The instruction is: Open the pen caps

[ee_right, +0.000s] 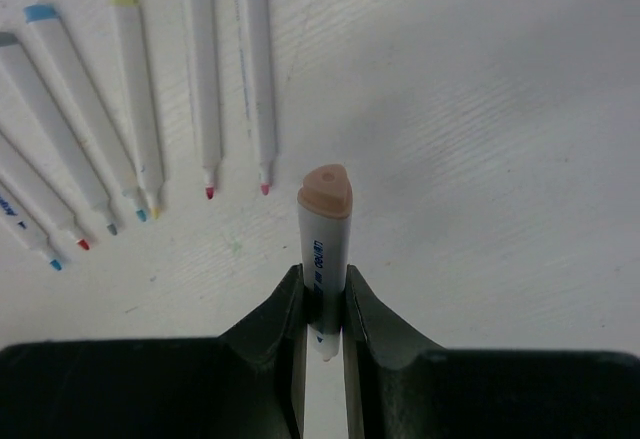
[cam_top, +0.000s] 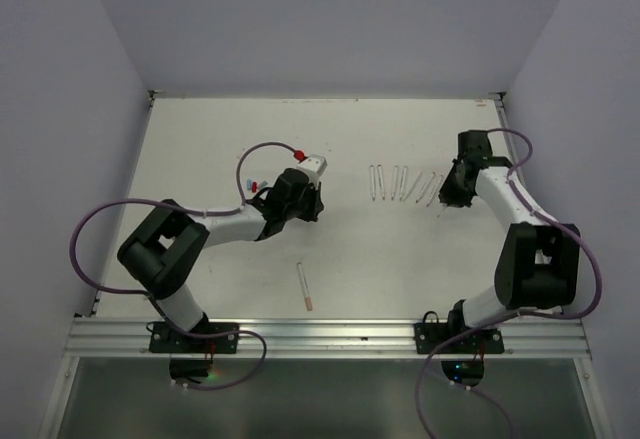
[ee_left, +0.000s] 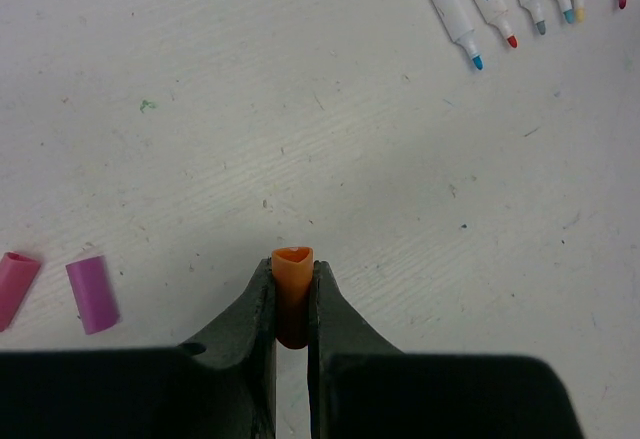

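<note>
Orange cap pinched between left jaws, pen clamped between right jaws

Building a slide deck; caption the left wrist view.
Left end effector pinches an orange cap; two loose caps lie left, uncapped pens upper right.

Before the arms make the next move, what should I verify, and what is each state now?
1. Left gripper shut on the orange cap: ok.
2. Right gripper shut on the pen: ok.
3. Held pen's tip bare: cannot tell.
4. Row of pens shows bare tips: ok.
5. Two loose caps lie apart from the orange cap: ok.
6. Lone pen, away from the row, uncapped: cannot tell.
</note>
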`<state>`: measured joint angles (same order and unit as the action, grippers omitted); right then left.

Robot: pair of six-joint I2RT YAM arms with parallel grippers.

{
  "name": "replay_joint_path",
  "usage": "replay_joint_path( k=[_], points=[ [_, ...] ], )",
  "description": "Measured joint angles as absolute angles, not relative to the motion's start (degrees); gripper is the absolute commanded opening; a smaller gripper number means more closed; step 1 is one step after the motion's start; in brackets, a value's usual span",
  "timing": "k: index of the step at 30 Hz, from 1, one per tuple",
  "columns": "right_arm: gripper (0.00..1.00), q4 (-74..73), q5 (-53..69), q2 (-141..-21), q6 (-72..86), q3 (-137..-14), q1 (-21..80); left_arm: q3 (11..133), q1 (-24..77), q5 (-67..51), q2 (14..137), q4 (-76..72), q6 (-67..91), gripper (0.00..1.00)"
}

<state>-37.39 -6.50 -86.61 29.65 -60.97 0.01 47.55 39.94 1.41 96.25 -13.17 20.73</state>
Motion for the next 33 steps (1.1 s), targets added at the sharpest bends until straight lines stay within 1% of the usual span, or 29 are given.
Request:
replay_joint_path(
  k=[5, 10, 19, 20, 22, 23, 25, 29, 31, 32, 33],
  points=[
    [0.00, -37.06, -6.31, -92.49, 27.66, -61.06, -3.62, 49.47, 39.53, 1.76, 98.30, -13.02, 19.84, 0.00],
    [0.00, -35.70, -6.31, -96.62, 26.37, -61.30, -4.25, 50.04, 39.09, 2.35, 100.27, -12.97, 19.38, 0.01],
    [0.01, -33.36, -6.26, -103.24, 25.82, -69.08, -4.80, 50.65, 38.63, 3.75, 102.06, -12.99, 18.28, 0.05],
    [0.04, -33.12, -6.24, -104.05, 25.82, -69.58, -4.91, 50.92, 38.57, 3.88, 102.39, -12.99, 18.17, 0.06],
    [0.07, -32.86, -6.24, -105.45, 25.85, -70.08, -5.13, 51.40, 38.54, 4.25, 103.09, -13.02, 17.85, 0.08],
    [0.09, -32.71, -6.15, -105.95, 25.85, -70.15, -5.26, 51.48, 38.52, 4.45, 103.35, -12.99, 17.74, 0.09],
    [0.12, -32.49, -5.93, -106.87, 25.85, -70.15, -5.56, 51.48, 38.39, 4.80, 103.68, -12.91, 17.45, 0.09],
    [0.23, -31.83, -4.75, -107.33, 25.89, -70.13, -5.76, 51.48, 37.98, 6.31, 103.94, -12.62, 16.91, 0.12],
    [0.26, -31.14, -4.34, -107.33, 25.89, -70.13, -5.76, 51.48, 37.82, 7.42, 103.94, -12.51, 16.78, 0.12],
    [0.30, -30.79, -3.92, -107.33, 25.87, -70.06, -5.76, 51.48, 37.76, 7.77, 103.94, -12.47, 16.73, 0.14],
    [0.31, -30.46, -3.46, -107.33, 25.87, -70.00, -5.76, 51.48, 37.69, 8.25, 103.94, -12.40, 16.67, 0.16]
  ],
)
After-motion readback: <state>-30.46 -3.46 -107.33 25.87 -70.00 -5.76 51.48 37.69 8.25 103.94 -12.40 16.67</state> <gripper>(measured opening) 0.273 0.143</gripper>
